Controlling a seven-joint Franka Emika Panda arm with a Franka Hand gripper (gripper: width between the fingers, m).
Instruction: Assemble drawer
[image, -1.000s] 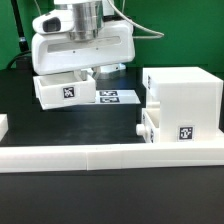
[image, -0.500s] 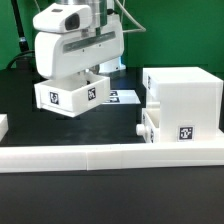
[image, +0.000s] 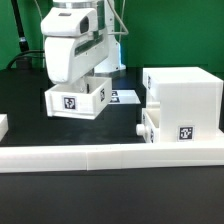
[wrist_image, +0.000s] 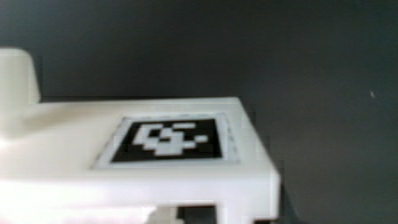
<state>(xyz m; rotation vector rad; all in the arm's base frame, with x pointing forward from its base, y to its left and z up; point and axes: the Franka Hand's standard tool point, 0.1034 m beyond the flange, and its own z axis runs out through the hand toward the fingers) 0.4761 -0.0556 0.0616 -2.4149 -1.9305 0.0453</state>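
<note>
My pincer (image: 82, 78) hangs above the black table (image: 60, 195), carrying one small white drawer tray (image: 78, 100) clear of the surface. The fingers themselves are hidden behind my white wrist housing and the tray wall, so the exact spread cannot be read; the tray hangs lifted beneath them, which shows it is pinched. The tray is slightly tilted, with one black-and-white tag facing the exterior camera and a second tag on the adjoining side wall.

The drawer housing (image: 181, 95), a large white cube, stands on the table toward the exterior view's right, well apart from the held tray. A second tray (image: 172, 127) sits in the housing's lower part, its tagged front projecting outward and its small knob (image: 140, 129) pointing toward the exterior view's left.

The long low white wall bar (image: 110, 153) runs across the foreground, in front of the housing. The marker board (image: 122, 97) lies flat on the table between the held tray and the housing, partly covered by the tray.

In the wrist view, a tagged white tray wall (wrist_image: 151, 150) fills the lower left of the frame, blurred, against the dark table.
</note>
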